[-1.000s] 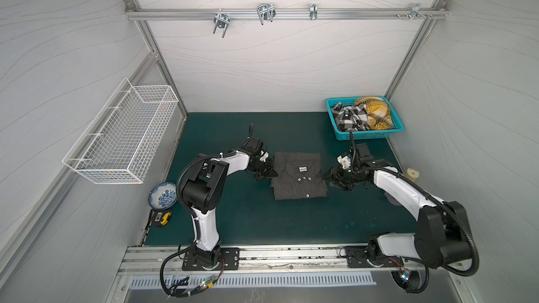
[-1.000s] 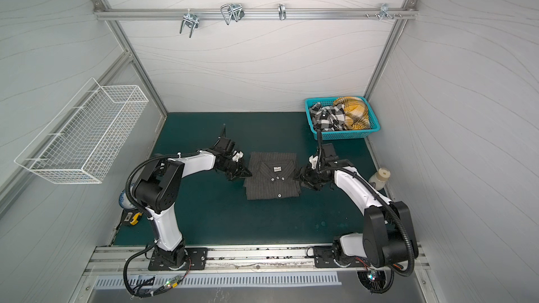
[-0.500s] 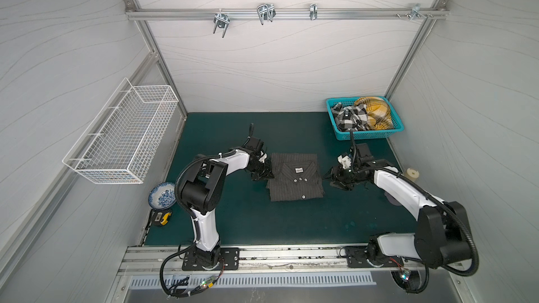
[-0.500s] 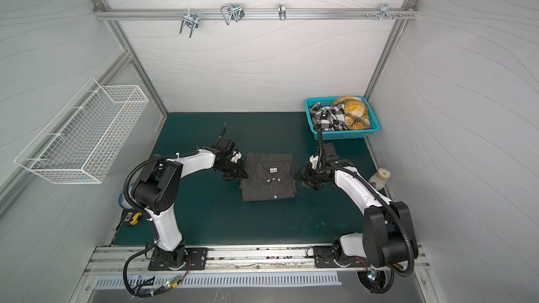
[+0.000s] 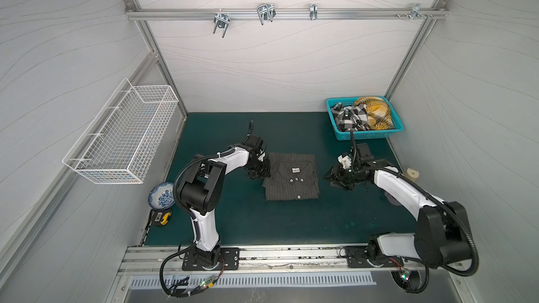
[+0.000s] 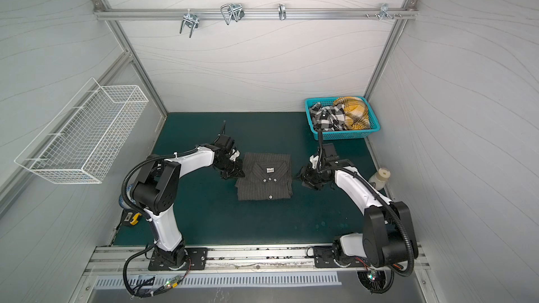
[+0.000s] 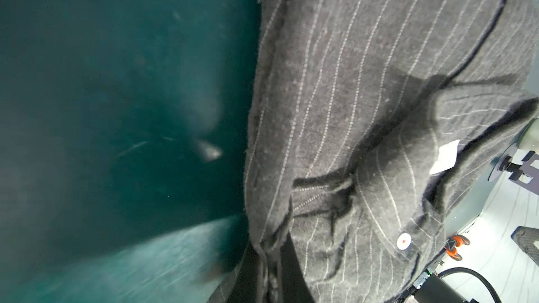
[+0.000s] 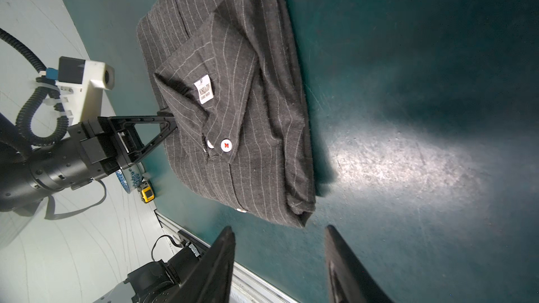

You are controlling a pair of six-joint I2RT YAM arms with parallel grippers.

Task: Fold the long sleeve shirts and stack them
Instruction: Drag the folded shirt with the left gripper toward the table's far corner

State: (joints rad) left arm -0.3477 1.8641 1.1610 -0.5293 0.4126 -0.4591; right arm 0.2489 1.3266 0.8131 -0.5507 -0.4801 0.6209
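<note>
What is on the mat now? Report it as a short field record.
on mat: pinstriped shirt, folded, flat on the green mat, buttons facing up
left gripper: shut on the pinstriped shirt's edge
right gripper: open, empty, beside the shirt, not touching
basket: teal, holds checked shirt and yellow plaid shirt, both unfolded
</note>
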